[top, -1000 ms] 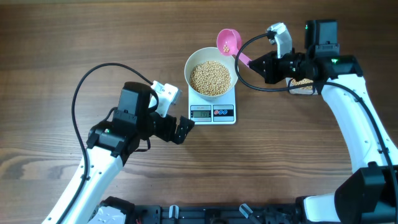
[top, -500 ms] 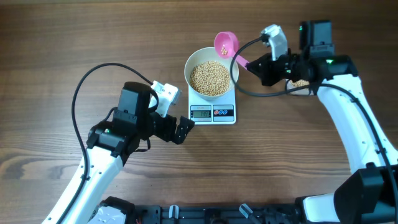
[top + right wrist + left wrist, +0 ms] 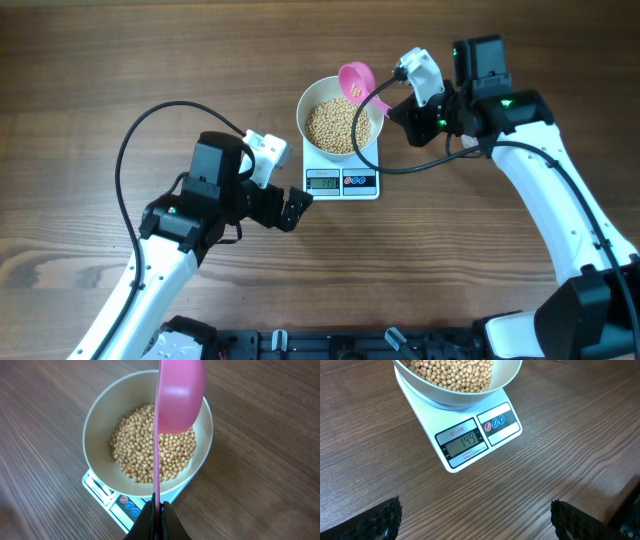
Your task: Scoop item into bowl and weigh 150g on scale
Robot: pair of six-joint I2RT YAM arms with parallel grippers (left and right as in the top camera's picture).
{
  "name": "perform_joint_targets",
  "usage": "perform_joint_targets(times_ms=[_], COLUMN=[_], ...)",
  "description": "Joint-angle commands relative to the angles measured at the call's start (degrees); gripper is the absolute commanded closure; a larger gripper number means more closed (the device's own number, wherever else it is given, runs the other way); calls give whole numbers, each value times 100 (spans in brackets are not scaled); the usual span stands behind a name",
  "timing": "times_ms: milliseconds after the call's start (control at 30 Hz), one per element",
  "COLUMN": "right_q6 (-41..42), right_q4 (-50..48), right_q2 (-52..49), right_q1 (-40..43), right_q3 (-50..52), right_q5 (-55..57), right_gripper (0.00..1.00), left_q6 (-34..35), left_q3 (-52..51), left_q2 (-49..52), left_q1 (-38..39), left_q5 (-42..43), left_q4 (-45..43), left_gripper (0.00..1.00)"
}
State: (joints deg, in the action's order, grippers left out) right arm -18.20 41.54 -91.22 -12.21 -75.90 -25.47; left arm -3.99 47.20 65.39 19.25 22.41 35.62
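- Overhead view, count: 1 round white smooth bowl (image 3: 304,108), 1 flat white square kitchen scale (image 3: 342,183), 1 pink plastic scoop (image 3: 357,77), and 2 arms with 1 gripper each.
- Small round tan beans (image 3: 338,126): too many to count. They lie in 1 heap in the bottom of the bowl, with bare white wall showing above them all round.
- The bowl stands on the scale and covers its rear part; only the front strip shows.
- Left wrist view: the grey display reads 149. Beside it is a panel with 3 small round marks, 1 red and 2 blue.
- Right gripper (image 3: 156,512): jaws pinched tight on the scoop's thin handle. The cup hangs over the bowl's rim on the side away from the display, and is seen edge-on from the right wrist. A few beans appear to sit in it.
- Left gripper (image 3: 298,208): jaws spread fully wide, holding nothing. It is near the scale's front edge, apart from it.
- Surface: 1 brown wood-grain table (image 3: 150,60), matte, filling every view.
- Black cables (image 3: 130,145): 2, with 1 looping over each arm.
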Motion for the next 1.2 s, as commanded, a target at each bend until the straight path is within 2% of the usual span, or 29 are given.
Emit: perform_joint_targets(times_ms=[0, 1167], right_q6=[-286, -605], right_q4=[35, -103], right_q2=[144, 223], right_q1=[-168, -273], right_q3=[-103, -98], right_q5=[413, 828], right_gripper=[96, 96], left_q6=[-26, -26], left_q3=[-17, -17], left_q2=[31, 31], left_q1=[24, 24], left_q5=[68, 68], left_q4=[-20, -20], left_gripper=[0, 0])
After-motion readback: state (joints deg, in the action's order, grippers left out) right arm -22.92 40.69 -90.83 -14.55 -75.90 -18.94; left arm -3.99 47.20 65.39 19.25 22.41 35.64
